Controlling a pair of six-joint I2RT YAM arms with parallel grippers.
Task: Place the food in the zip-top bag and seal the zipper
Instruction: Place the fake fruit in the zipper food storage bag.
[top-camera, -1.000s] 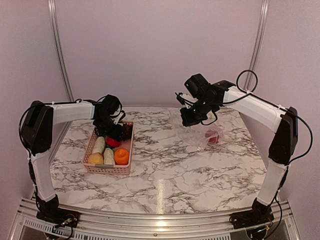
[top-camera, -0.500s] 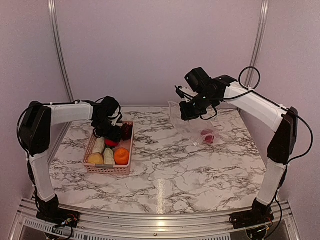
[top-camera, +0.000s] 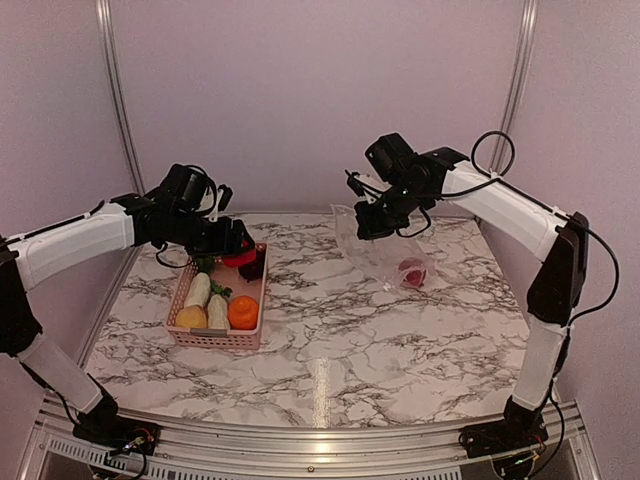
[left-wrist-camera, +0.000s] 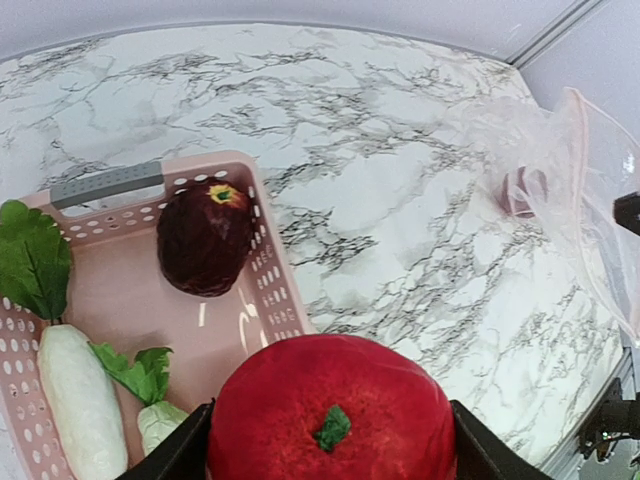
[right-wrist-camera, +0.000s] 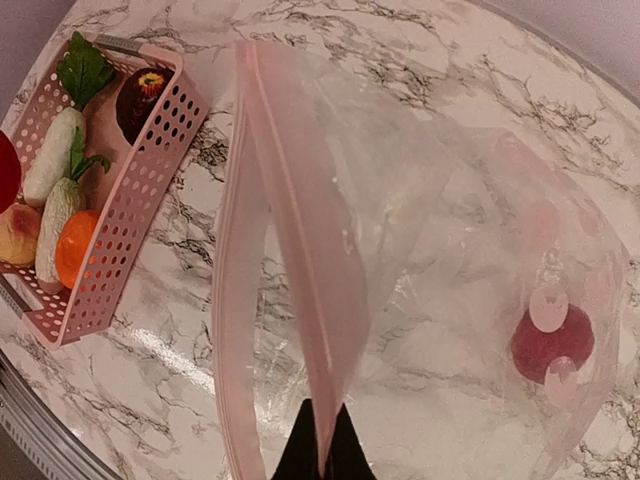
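Note:
My left gripper (top-camera: 240, 256) (left-wrist-camera: 330, 442) is shut on a red round piece of food (left-wrist-camera: 330, 405) and holds it above the pink basket's (top-camera: 215, 338) far right corner. Still in the basket are a dark brown piece (left-wrist-camera: 205, 240), two white radishes (left-wrist-camera: 75, 400), an orange (top-camera: 242, 312) and a yellow fruit (top-camera: 191, 317). My right gripper (top-camera: 372, 226) (right-wrist-camera: 322, 457) is shut on one lip of the zip-top bag (top-camera: 385, 255) (right-wrist-camera: 430, 250) and lifts it, so the mouth gapes toward the basket. The zipper (right-wrist-camera: 285, 190) runs along that lip. One red piece (top-camera: 411, 271) (right-wrist-camera: 552, 343) lies inside the bag.
The basket (right-wrist-camera: 140, 200) stands at the table's left, its grey handle (left-wrist-camera: 105, 183) at the far end. Bare marble (top-camera: 330, 330) separates the basket from the bag. Walls close off the back and both sides.
My left arm has lifted the red piece out of the basket and swung up and to the right. My right gripper has raised the bag's lip slightly higher.

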